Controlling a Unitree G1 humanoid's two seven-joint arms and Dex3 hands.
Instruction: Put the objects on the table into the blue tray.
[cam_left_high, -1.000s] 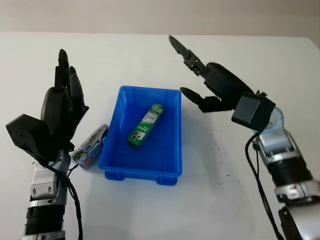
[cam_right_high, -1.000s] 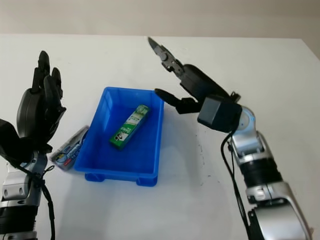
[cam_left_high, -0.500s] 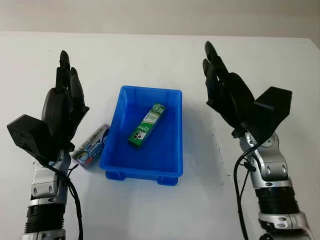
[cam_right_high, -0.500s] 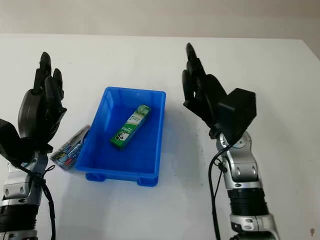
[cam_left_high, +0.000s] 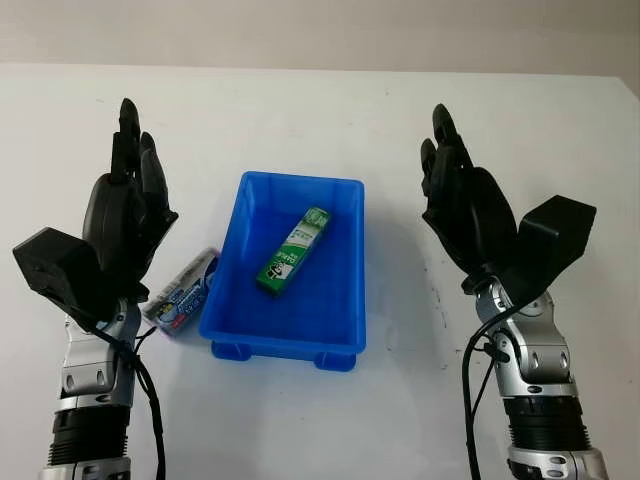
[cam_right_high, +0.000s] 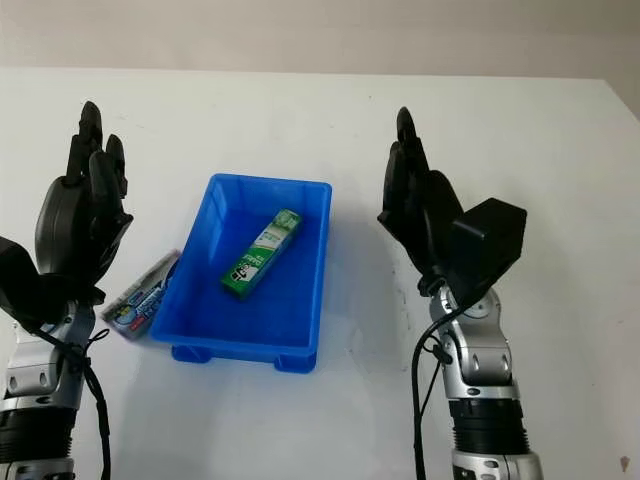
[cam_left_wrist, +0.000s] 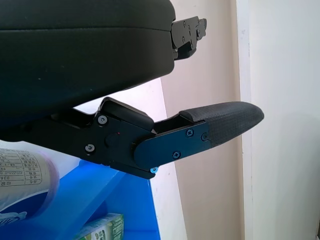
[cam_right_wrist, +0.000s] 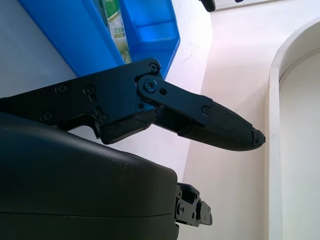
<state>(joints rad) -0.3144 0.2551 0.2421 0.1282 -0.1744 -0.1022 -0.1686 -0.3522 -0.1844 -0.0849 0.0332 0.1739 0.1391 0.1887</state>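
Observation:
The blue tray sits at the table's middle with a green box lying slantwise inside it. A white-and-blue packet lies on the table against the tray's left wall, partly behind my left hand. That hand is raised just left of the tray, open and holding nothing. My right hand is raised to the right of the tray, open and holding nothing. The left wrist view catches the packet, the tray and the green box. The right wrist view shows the tray beyond a black finger.
The white table stretches around the tray, with a few small dark specks to the tray's right. A pale wall runs behind the table's far edge.
My right hand has drawn back from over the tray's right rim, turned upright, and come to a stop to the right of the tray. The left hand, packet and box have stayed put.

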